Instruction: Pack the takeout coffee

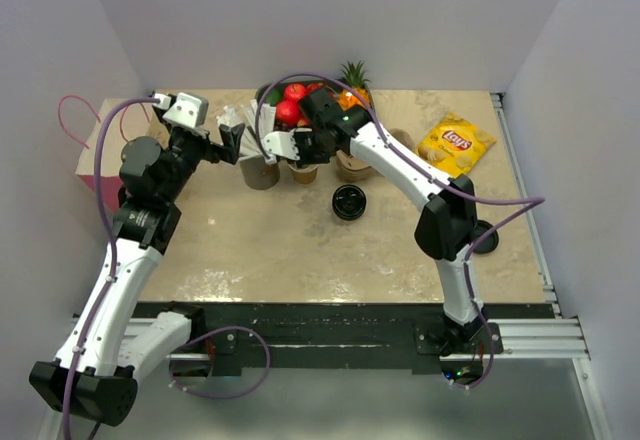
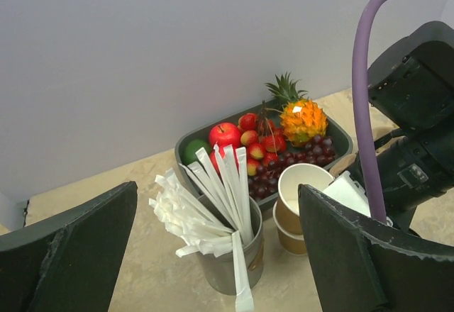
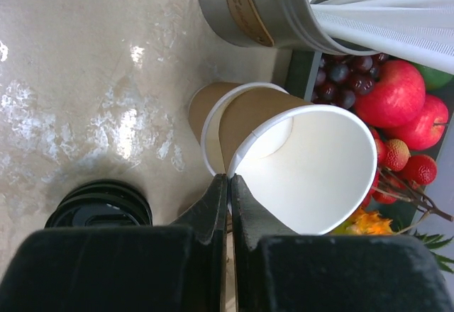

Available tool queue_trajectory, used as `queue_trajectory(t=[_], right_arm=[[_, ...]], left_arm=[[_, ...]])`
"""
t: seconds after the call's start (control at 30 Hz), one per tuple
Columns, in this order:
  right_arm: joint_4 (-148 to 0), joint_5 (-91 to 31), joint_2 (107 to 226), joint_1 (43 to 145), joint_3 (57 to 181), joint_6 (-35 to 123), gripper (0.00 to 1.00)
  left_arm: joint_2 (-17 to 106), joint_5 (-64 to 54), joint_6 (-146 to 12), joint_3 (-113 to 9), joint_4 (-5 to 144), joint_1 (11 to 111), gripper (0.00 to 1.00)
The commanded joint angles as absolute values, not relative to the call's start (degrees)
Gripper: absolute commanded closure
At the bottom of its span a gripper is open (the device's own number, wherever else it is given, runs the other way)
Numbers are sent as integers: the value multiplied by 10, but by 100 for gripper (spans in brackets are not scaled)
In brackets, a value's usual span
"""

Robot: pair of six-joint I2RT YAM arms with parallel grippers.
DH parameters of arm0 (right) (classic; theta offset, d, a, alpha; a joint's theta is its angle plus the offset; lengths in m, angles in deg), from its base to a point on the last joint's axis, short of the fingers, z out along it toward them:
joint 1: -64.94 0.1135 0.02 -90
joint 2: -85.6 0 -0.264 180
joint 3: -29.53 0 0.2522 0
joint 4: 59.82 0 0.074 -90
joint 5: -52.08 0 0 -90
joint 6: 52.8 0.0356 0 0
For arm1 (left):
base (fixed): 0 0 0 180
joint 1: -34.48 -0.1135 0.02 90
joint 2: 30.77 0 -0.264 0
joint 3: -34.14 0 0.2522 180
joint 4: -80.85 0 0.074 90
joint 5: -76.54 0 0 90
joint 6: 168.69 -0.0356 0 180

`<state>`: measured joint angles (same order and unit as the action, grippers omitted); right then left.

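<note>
A brown cup tray stands just right of the cup stack, half hidden under the right arm. Over the stack, the right pincer pinches a tilted lidless cup by its wall. The left pincer gapes wide left of the stack, and black lids lie near the cups on the worktop.

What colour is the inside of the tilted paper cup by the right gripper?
The paper cup is white inside, brown outside; clearest in the right wrist view.

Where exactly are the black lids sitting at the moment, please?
In the top view the black lids lie near the middle of the table, just on the arms' side of the paper cups.
</note>
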<state>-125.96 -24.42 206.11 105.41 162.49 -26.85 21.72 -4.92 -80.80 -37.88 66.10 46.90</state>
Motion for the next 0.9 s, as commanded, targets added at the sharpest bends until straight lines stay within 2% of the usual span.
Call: queue_trajectory(t=[0.0, 0.2, 0.3, 0.43, 0.53, 0.7, 0.87], right_arm=[[-1241, -241, 1994, 1054, 1646, -240, 100], [-1317, -168, 1936, 1055, 1649, -248, 100], [-1352, -144, 1889, 1056, 1560, -273, 100], [-1319, -137, 1831, 1078, 1415, -273, 100], [-1285, -154, 1818, 1115, 1357, -252, 100], [-1219, -186, 1799, 1169, 1289, -213, 100], [-1216, -196, 1810, 1191, 1268, -204, 100]], left_arm=[[215, -50, -798, -400, 678, 467, 1], [221, -53, -798, -407, 684, 467, 1], [222, -56, -797, -406, 685, 469, 1], [224, -69, -790, -405, 681, 474, 1], [222, -84, -790, -404, 678, 483, 1], [216, -76, -791, -410, 672, 486, 1], [214, -84, -790, -409, 640, 486, 1]])
